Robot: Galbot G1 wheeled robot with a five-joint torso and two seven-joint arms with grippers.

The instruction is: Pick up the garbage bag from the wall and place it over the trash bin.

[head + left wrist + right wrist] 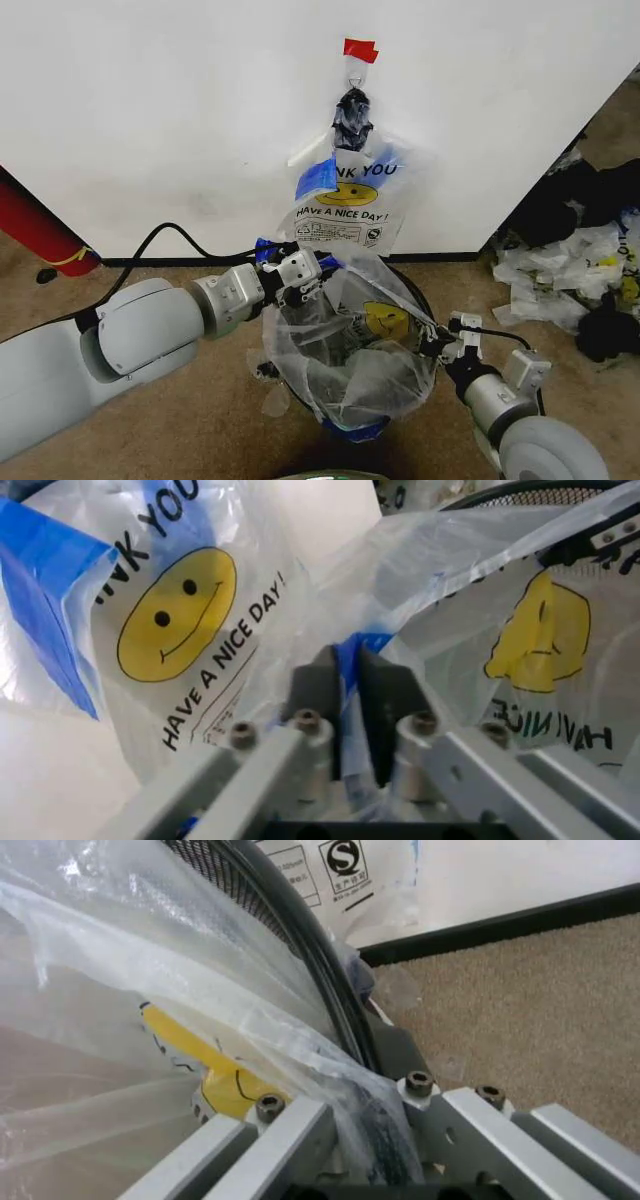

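Plain white wall with a thin black baseboard, tan carpet below (crumpled bags heaped at right), red cylinder left.

garbage bag on the wall reads "have a nice day!"
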